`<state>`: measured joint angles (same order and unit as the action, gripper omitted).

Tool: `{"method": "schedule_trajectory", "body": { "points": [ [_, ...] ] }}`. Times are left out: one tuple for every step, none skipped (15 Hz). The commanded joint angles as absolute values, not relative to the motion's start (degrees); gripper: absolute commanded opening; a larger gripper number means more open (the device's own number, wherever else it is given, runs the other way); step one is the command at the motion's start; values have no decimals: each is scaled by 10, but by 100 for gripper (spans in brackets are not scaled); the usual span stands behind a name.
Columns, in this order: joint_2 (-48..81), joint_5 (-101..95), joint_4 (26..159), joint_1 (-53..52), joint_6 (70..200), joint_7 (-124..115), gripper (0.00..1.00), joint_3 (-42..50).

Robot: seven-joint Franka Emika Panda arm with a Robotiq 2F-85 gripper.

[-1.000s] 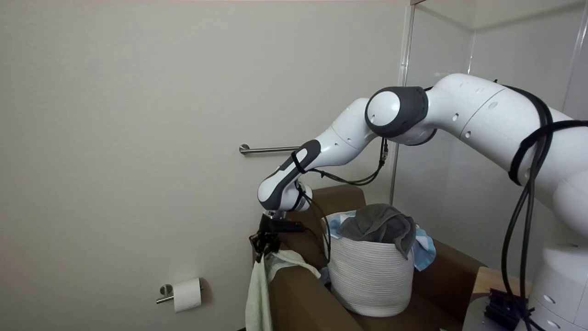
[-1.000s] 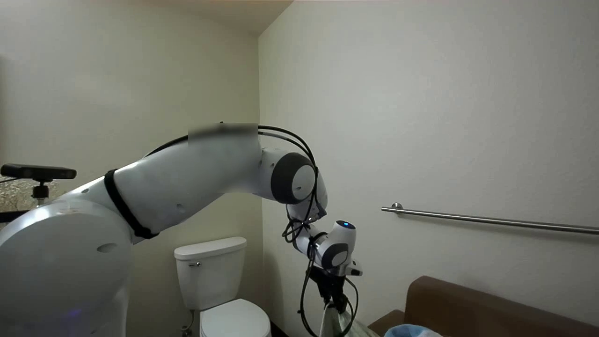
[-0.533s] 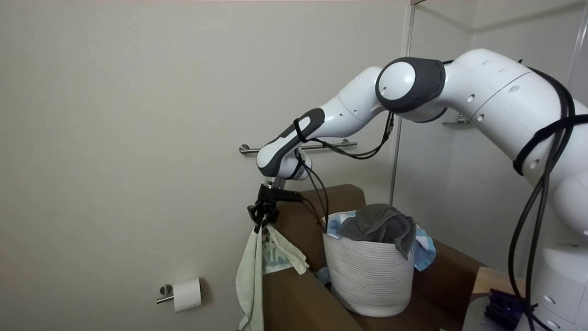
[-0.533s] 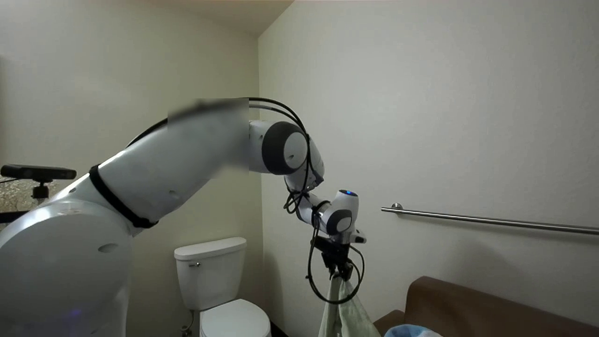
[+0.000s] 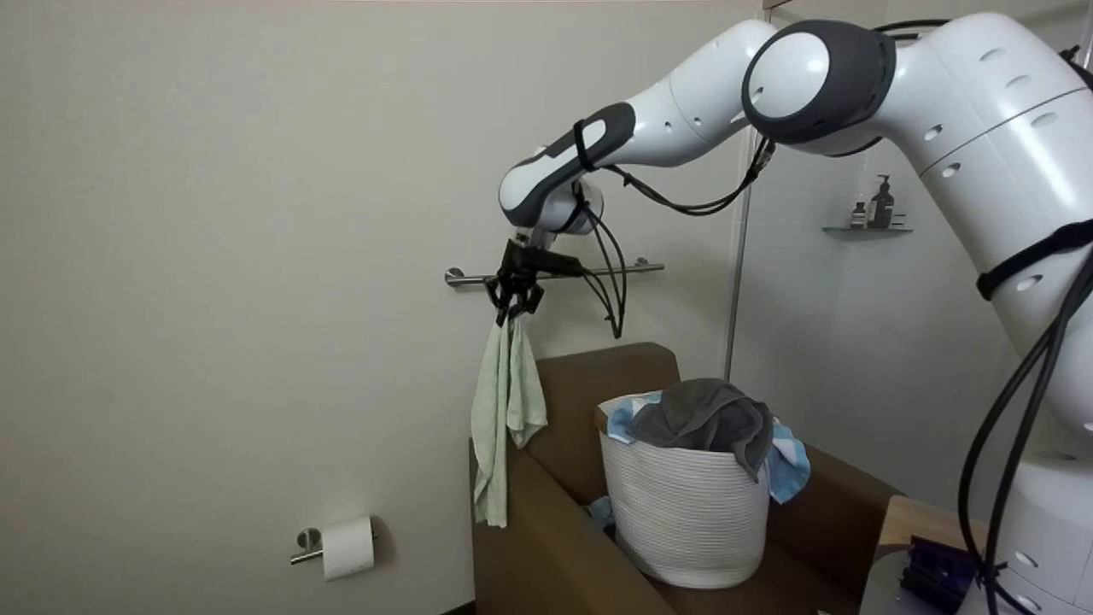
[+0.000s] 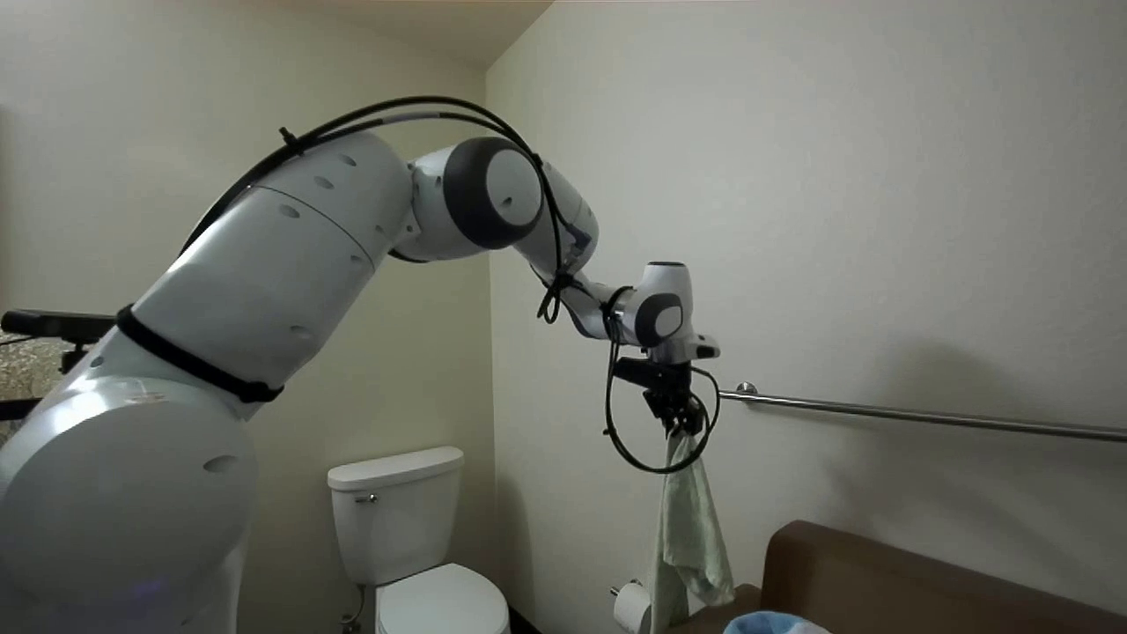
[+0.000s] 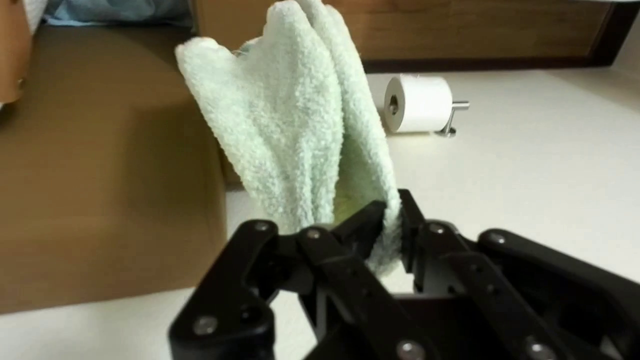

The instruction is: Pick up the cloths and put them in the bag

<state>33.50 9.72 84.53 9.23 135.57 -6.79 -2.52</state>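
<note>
1. Low at left, a toilet roll [image 5: 347,549] hangs apart from the action.
2. A pale green cloth [image 5: 488,410] dangles in long folds from the robot's hand [image 5: 511,314], whose fingers [image 7: 411,225] are clamped on the fabric near its top. The pickup looks complete; transport appears to be the current step.
3. In an exterior view, the cloth's lower end overlaps the armrest [image 5: 546,551] of a brown bench [image 5: 610,376]; whether they touch cannot be told. The next move likely calls for crossing at this height, so the loose end does not snag.
4. Bluish fabric [image 5: 601,511], perhaps another cloth to collect, lies just beside a white ribbed basket [image 5: 692,521].
5. That basket, apparently serving as the bag, stands upright on the bench, a dark gray cloth [image 5: 709,418] heaped at its mouth and a blue-and-white cloth [image 5: 787,465] hanging over the rim.
6. Above that pile, the hand should lower the pale green cloth and let go; so full a load could let it slip off.
</note>
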Motion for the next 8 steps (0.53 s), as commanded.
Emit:
{"method": "schedule_trajectory", "body": {
  "points": [
    [259,45,861,53,1334,-159,9,55],
    [245,24,860,46,1332,-180,9,74],
    [233,-1,854,41,1325,-203,9,94],
    [219,-26,850,37,1318,-226,9,113],
    [207,-51,849,34,1312,-250,8,130],
    [197,-72,841,33,1289,-273,8,144],
    [185,-87,839,37,1264,-290,8,156],
    [175,-100,835,42,1232,-304,8,165]
  ]
}}
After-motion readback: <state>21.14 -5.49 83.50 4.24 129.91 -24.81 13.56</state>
